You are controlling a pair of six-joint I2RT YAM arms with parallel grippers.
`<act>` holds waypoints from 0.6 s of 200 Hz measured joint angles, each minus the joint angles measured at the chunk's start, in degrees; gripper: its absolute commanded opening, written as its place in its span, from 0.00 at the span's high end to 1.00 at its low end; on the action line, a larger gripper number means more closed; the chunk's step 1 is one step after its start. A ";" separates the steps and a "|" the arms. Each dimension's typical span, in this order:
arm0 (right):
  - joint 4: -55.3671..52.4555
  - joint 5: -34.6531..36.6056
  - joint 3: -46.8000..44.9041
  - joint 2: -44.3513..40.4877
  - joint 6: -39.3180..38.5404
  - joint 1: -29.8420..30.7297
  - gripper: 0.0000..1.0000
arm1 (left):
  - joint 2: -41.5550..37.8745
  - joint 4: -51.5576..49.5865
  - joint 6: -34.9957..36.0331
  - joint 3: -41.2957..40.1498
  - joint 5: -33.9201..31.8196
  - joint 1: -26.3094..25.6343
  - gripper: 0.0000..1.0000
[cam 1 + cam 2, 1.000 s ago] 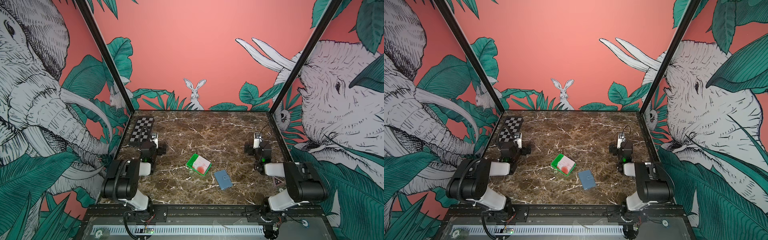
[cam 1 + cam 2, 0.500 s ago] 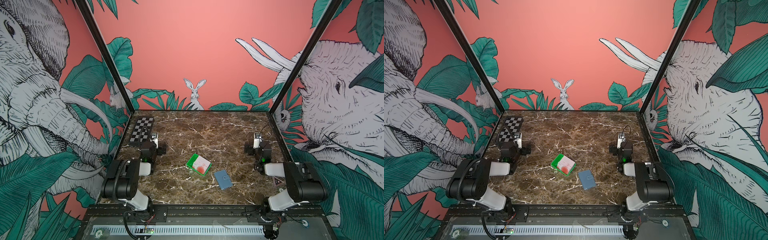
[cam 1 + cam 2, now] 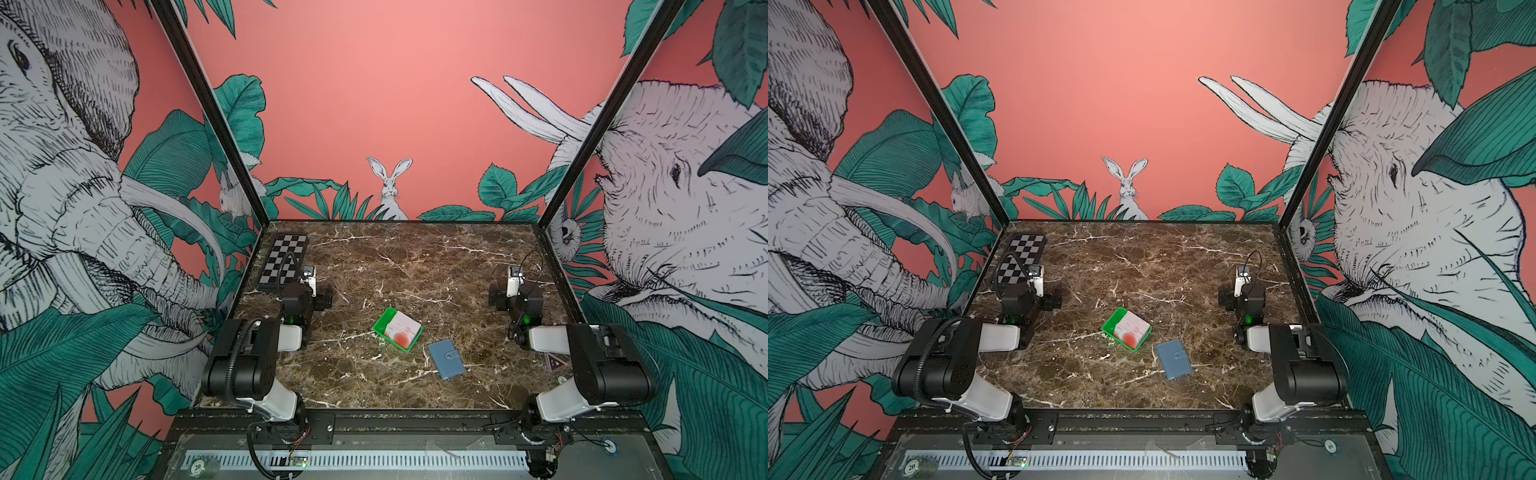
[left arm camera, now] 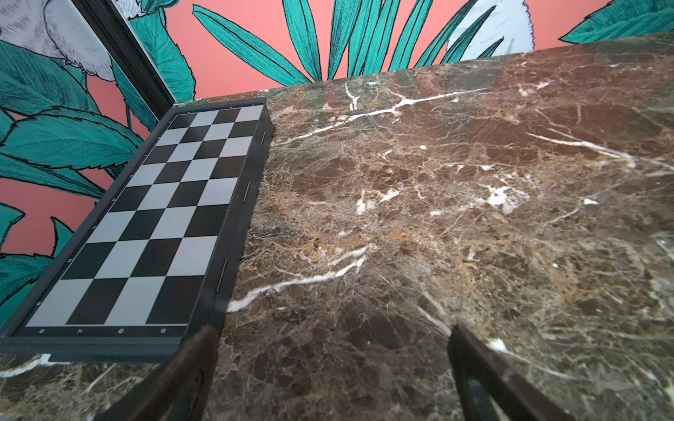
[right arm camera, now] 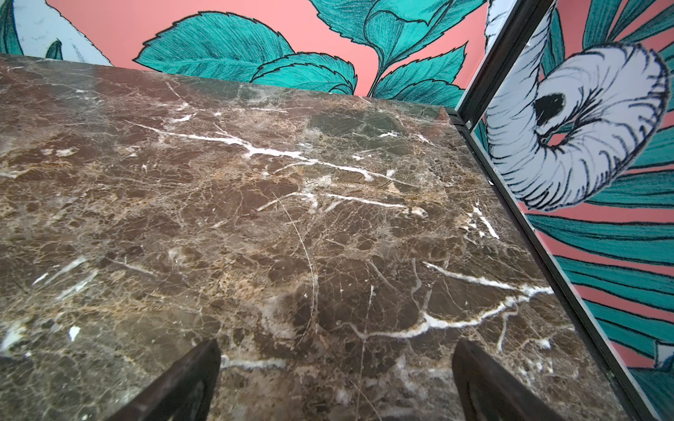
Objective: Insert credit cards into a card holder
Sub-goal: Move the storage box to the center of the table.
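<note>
Marble table (image 3: 415, 257): card holder (image 3: 446, 360) (closed) beside tray (image 3: 383, 323).

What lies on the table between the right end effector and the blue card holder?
Nothing: only bare marble table separates the right end effector from the card holder, as both top views show.

Marble table (image 3: 395, 257) bears tray (image 3: 381, 323), card holder (image 3: 446, 360) — chessboard (image 3: 284, 257).
</note>
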 measured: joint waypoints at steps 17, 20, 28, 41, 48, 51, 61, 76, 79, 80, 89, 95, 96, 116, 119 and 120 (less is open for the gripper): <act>0.00 0.00 0.00 0.00 -0.02 0.00 0.02 | 0.00 0.00 0.00 0.00 -0.02 0.00 0.01; 0.00 0.00 0.00 0.00 -0.02 0.00 0.02 | 0.00 0.00 0.00 0.00 0.00 0.00 0.01; 0.00 0.02 0.00 0.00 0.00 0.00 0.02 | 0.00 0.00 0.00 0.00 -0.02 0.00 0.01; 0.00 0.00 0.00 0.00 -0.02 0.00 0.02 | 0.00 0.00 0.00 0.00 0.00 0.00 0.01; 0.00 0.02 0.00 0.00 0.00 0.00 0.02 | 0.00 0.00 0.00 0.00 0.00 0.00 0.01; 0.00 0.00 0.00 0.00 0.00 0.00 0.02 | 0.00 0.00 0.00 0.00 -0.02 0.00 0.01; 0.00 0.00 0.00 0.00 -0.02 0.00 0.02 | 0.00 0.02 0.00 0.00 0.00 0.00 0.01; 0.02 0.22 0.00 0.00 0.02 0.00 0.02 | 0.00 0.07 0.00 0.00 -0.02 0.00 0.01; 0.00 0.31 0.00 0.00 0.04 0.00 0.02 | 0.00 0.15 0.00 0.00 -0.02 0.00 0.01; 0.00 0.37 0.00 0.00 0.07 0.00 0.02 | 0.00 0.17 0.00 0.00 -0.04 0.00 0.01; -0.13 0.83 0.00 -0.11 0.24 0.00 0.02 | 0.00 0.59 0.00 -0.09 -0.09 0.00 0.01; -0.52 1.18 0.00 -0.39 0.28 0.00 0.02 | -0.09 0.87 0.00 -0.20 -0.22 0.00 0.01; -0.57 1.22 0.00 -0.44 0.28 0.00 0.02 | -0.11 0.90 0.00 -0.22 -0.22 0.00 0.01; -2.93 1.66 0.00 -2.95 0.42 0.00 0.02 | -2.25 0.59 -0.04 -1.11 -0.70 0.00 0.01; -3.50 1.73 0.04 -3.63 0.44 0.00 0.02 | -2.84 0.13 -0.07 -1.11 -0.74 0.00 0.01; -3.65 1.75 0.04 -3.76 0.46 0.00 0.02 | -2.99 -0.02 -0.07 -1.11 -0.74 0.00 0.01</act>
